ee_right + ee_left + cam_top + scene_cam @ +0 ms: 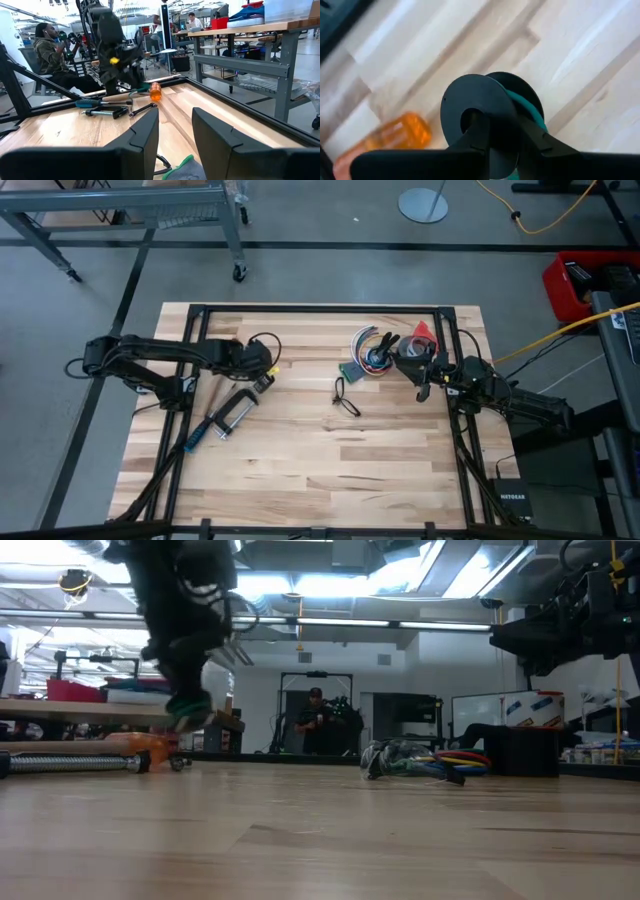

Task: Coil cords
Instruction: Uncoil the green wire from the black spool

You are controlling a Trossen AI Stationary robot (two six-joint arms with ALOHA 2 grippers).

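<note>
L fingers [485, 145] pinching 1 black spool [480, 115], prob. cord; R fingers [172, 140] spread.

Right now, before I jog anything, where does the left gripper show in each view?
High: left gripper left of centre, just beyond the clamp.
Low: gripper upper left, hanging close over the table.
Left wrist: gripper bottom centre, closed on a black disc.
Right wrist: gripper far off, left of centre.
Shared landmark: the orange handle beside it, in the low and both wrist views.

Overhead, table-level, two wrist views.
</note>
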